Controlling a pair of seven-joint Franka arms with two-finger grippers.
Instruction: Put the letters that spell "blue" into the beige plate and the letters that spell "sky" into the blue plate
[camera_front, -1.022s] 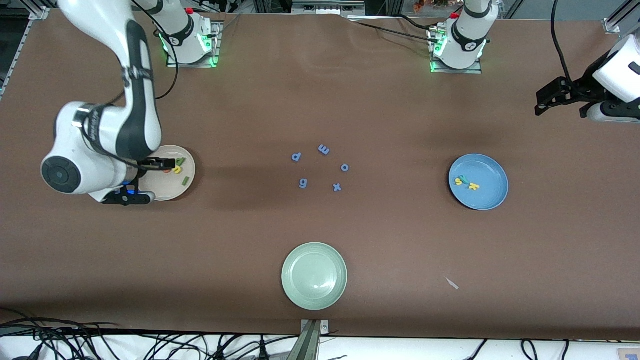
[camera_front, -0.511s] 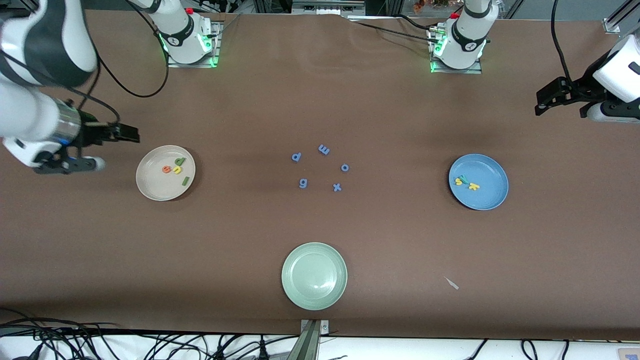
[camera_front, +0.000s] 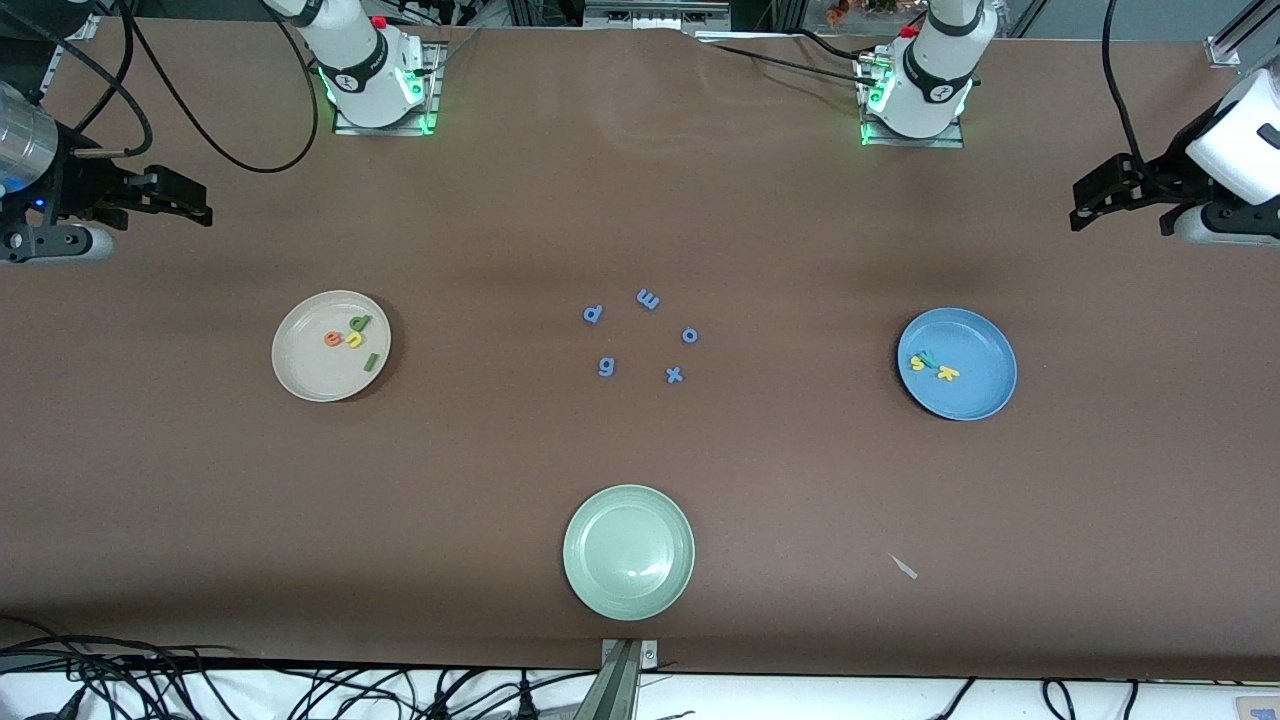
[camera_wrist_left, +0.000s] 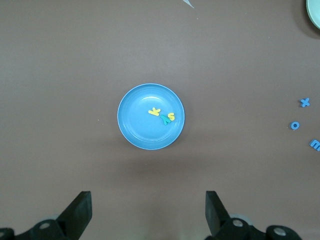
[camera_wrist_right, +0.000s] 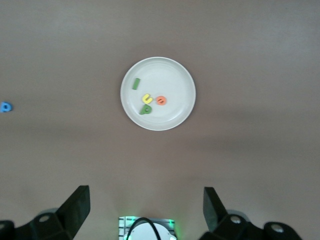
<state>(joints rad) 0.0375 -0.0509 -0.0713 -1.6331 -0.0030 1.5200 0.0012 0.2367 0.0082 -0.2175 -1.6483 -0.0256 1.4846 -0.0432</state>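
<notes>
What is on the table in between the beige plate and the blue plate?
In the front view, five small blue letters lie scattered on the brown table between the beige plate and the blue plate: p, m, o, g and x.

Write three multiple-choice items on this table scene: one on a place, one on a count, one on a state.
1. Where is the orange e?
A. in the beige plate
B. in the blue plate
C. in the green plate

2. How many blue letters lie on the table?
A. three
B. five
C. seven

3. How is the left gripper?
A. shut on a letter
B. open, holding nothing
C. shut, holding nothing

Key: 1 A, the orange e lies in the beige plate. 2 B, the blue letters are p, m, o, g, x. 3 B, the left gripper has its fingers spread wide.
</notes>
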